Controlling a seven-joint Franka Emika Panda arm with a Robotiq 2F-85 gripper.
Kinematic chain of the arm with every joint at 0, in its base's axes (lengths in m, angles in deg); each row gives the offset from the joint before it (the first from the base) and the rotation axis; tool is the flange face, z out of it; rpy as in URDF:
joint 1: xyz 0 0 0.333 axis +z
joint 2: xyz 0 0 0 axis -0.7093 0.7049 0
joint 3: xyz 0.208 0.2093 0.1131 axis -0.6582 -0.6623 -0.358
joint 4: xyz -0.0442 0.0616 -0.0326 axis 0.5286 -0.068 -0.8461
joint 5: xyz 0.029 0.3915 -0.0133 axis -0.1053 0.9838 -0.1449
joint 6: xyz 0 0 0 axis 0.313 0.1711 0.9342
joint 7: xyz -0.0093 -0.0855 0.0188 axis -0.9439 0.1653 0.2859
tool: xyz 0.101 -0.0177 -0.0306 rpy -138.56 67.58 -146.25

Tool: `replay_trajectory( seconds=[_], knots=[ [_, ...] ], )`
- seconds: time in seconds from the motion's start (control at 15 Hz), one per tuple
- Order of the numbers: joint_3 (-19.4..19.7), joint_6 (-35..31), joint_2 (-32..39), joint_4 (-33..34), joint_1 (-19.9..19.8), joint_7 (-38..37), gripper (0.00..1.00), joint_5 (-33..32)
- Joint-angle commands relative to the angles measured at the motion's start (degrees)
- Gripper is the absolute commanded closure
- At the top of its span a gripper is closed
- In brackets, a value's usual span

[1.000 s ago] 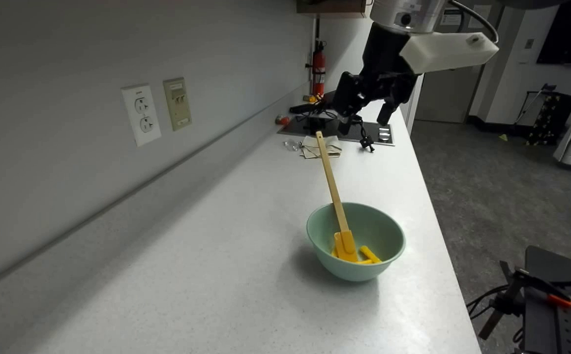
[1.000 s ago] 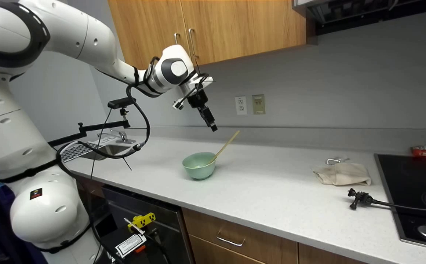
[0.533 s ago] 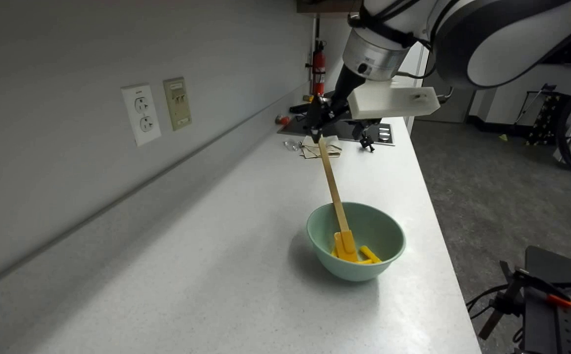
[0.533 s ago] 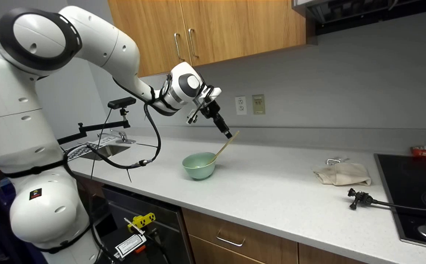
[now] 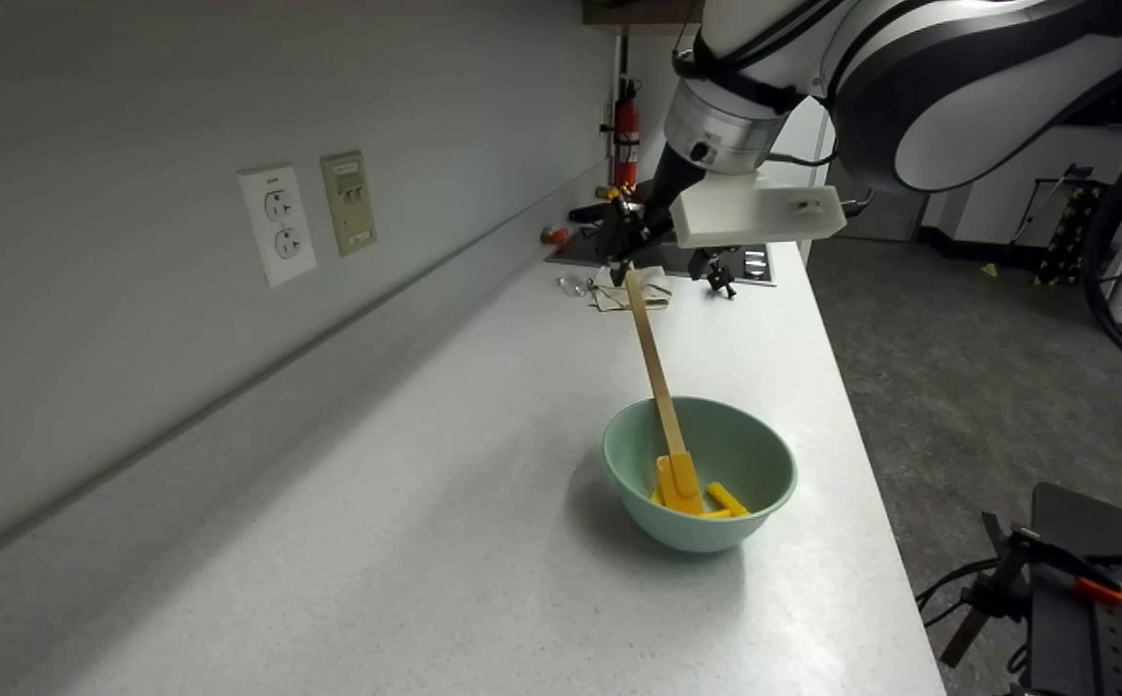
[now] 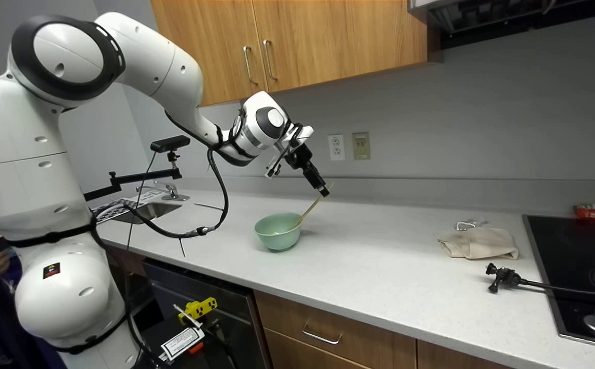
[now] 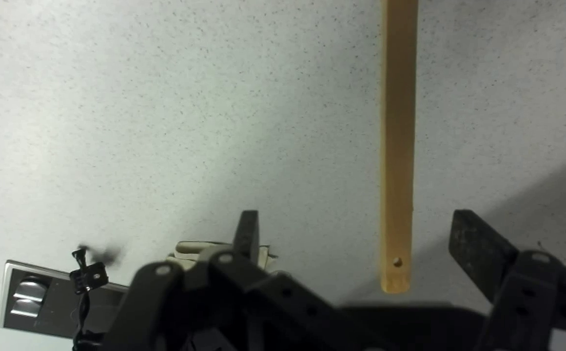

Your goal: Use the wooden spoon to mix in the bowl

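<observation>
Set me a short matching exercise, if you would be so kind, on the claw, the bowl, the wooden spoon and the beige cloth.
Things
1. claw
2. bowl
3. wooden spoon
4. beige cloth

Places, colours, states
A. tilted, one end in the bowl
B. on the counter beside the cooktop
C. pale mint green
D. open

Pairs: 1-D, 2-C, 3-A, 4-B

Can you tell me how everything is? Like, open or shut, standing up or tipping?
Bowl: upright, yellow pieces inside.
Wooden spoon: leaning in the bowl, handle sticking out.
Gripper: open, jaws either side of the spoon's handle, not gripping.
Cloth: folded.
Cabinet doors: shut.
Drawer: shut.
Wall outlet: nothing plugged in.
Cooktop: can't tell if on.
</observation>
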Motion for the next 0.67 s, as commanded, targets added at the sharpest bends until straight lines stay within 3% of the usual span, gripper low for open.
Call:
replay_trajectory(
  seconds=[0.0, 0.4, 0.47, 0.53, 0.6],
  knots=[
    [2.0, -2.2, 3.0, 2.2, 1.4, -4.4, 0.00, -4.3],
    [3.3, -4.1, 6.4, 6.1, 3.4, -9.8, 0.00, -7.6],
    [3.4, -4.1, 6.7, 6.5, 3.7, -10.1, 0.04, -7.4],
    [3.5, -3.9, 6.8, 6.9, 4.0, -10.6, 0.21, -7.2],
    [3.6, -3.7, 6.7, 7.0, 4.3, -10.8, 0.29, -7.1]
  ],
)
